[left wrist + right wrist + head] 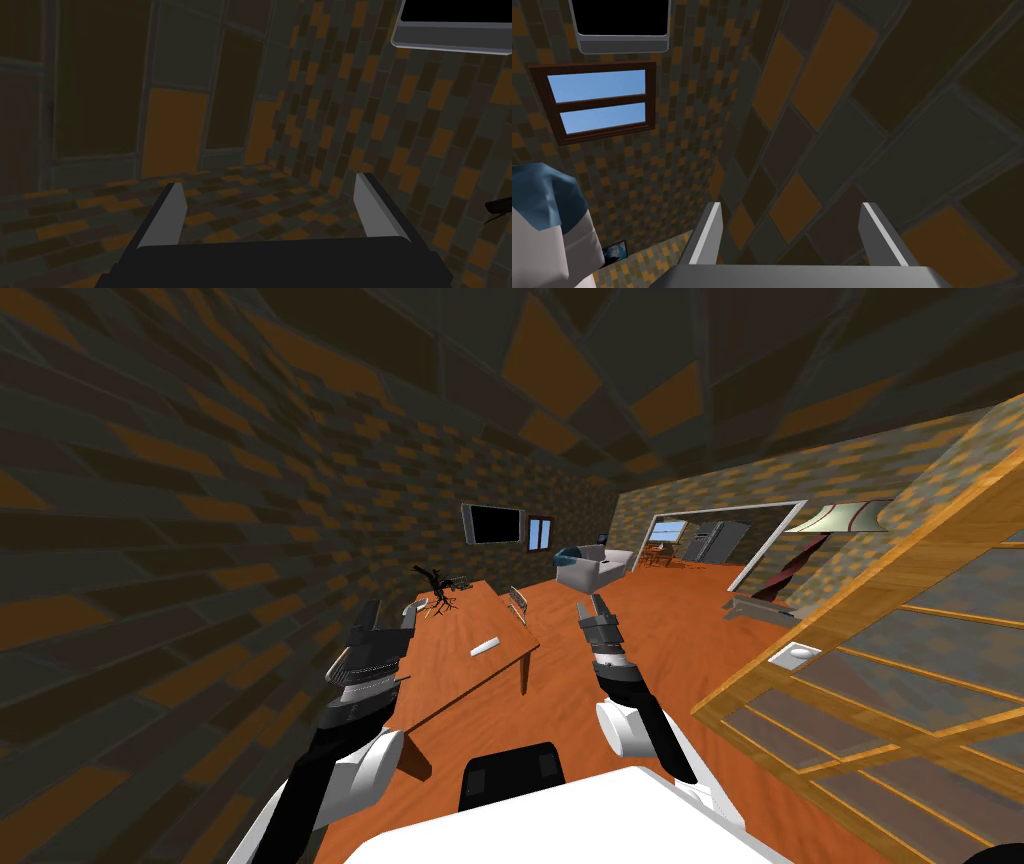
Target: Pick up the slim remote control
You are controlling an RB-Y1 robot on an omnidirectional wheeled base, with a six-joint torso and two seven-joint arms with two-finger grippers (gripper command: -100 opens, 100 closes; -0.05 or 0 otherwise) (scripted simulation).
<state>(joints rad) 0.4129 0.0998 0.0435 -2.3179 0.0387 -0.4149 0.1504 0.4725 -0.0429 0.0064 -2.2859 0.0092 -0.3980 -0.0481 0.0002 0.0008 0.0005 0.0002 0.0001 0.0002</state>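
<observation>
Lying flat on the wooden table [455,673], the slim white remote [485,646] rests untouched between two raised arms. The left gripper [405,618] hovers over the table's left side and the right gripper [591,608] just beyond its right edge. The wrist views show both pairs of fingers spread apart, holding nothing.

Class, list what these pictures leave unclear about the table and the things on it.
Slim remote, head view: too small to show buttons or which face is up.
Grey object near the table's far edge, head view: too small to identify.
Table, head view: left side hidden behind the left arm.
</observation>
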